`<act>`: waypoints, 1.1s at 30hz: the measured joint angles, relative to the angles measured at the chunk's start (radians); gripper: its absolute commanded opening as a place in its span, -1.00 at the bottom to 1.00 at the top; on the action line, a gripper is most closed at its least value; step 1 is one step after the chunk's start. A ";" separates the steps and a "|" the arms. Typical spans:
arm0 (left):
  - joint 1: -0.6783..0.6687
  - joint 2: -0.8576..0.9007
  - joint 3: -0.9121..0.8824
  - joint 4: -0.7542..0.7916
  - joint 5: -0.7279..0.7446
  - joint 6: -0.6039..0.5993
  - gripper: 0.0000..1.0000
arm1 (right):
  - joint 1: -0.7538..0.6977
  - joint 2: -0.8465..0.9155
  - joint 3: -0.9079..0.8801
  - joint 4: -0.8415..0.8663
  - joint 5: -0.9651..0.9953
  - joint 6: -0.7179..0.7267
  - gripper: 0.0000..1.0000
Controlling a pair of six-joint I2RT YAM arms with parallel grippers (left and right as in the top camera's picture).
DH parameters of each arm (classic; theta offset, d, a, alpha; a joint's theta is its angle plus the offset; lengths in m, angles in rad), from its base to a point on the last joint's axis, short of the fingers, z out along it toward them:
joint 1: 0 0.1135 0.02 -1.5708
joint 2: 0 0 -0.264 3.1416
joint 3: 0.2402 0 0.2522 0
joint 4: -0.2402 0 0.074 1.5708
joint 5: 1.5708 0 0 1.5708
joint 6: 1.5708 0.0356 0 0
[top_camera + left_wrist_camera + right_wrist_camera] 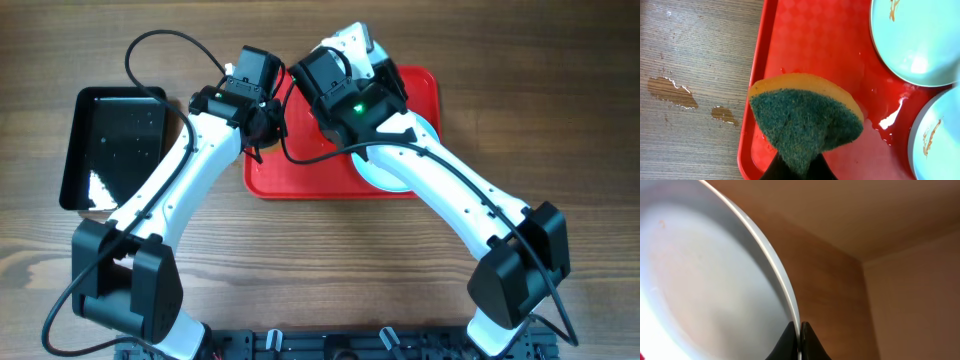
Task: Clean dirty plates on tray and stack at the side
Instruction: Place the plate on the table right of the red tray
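One plate [705,280] is tilted up off the red tray [805,40], pinched by its rim in the closed right tool [800,330]. Two more plates [915,40] with brown smears lie on the tray, at the right edge of the left wrist frame. The left tool [799,169] is clamped on a folded green sponge [805,120] over the tray's left rim. This looks like the unloading step. Next, the lifted plate must be set down off the tray before the right grip opens. Overhead, the arms hide both the lifted plate and the sponge, so the gap between them cannot be judged.
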 measured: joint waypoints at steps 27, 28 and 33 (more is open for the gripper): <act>0.000 0.000 0.000 0.002 0.003 0.000 -0.92 | -0.985 0.000 -0.067 -0.033 -1.422 0.288 -0.91; 0.000 0.000 0.000 0.002 0.003 0.000 -0.92 | -1.017 0.000 -0.092 -0.014 -1.419 0.301 -0.91; 0.000 0.000 0.000 0.002 0.013 0.000 -0.92 | -1.090 0.000 -0.183 0.061 -1.320 0.423 -0.91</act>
